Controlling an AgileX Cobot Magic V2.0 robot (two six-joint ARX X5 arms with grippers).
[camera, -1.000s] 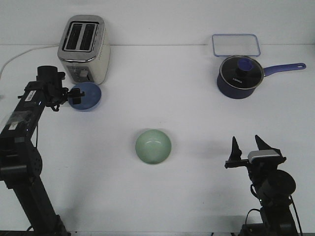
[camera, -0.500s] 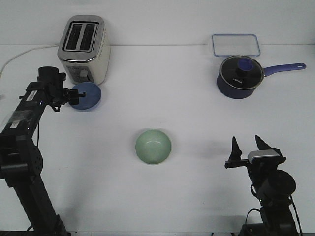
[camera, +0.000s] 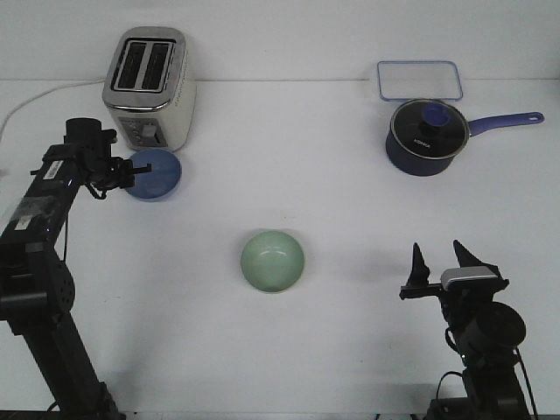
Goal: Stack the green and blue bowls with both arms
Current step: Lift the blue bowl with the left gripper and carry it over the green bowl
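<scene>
The left jaws (camera: 122, 171) sit at the near rim of the blue bowl (camera: 156, 172), which rests on the white counter (camera: 350, 192) just in front of the toaster (camera: 149, 86); whether they are closed on the rim I cannot tell. The right jaws (camera: 436, 261) stand open and empty, fingers pointing up, with the green bowl (camera: 273, 261) well apart to their left and the saucepan (camera: 427, 133) far beyond them
</scene>
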